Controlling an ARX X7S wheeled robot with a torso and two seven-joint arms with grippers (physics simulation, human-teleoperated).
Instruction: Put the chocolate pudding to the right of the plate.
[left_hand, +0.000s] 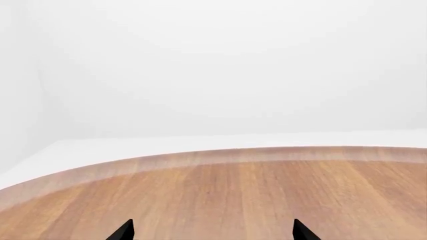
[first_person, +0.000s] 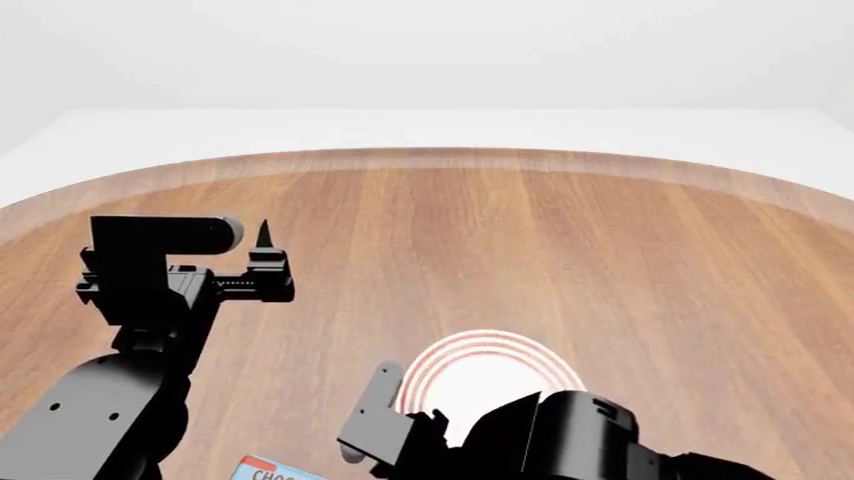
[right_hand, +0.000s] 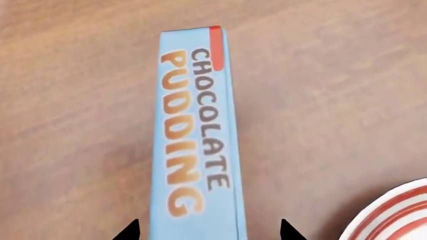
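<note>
Right gripper (right_hand: 208, 231) hangs fingers apart over the light-blue-topped chocolate pudding carton (right_hand: 195, 140) on the round wooden table (first_person: 534, 240), just left of the red-ringed white plate (first_person: 470, 372), while the left gripper (left_hand: 212, 231) hovers spread, empty.

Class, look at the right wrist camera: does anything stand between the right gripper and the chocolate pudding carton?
Nothing visible does. In the right wrist view the chocolate pudding lies directly ahead of the right gripper, its light blue edge running between the two open fingertips, with only bare wooden table around it. The plate sits off to one side, apart from the carton.
</note>
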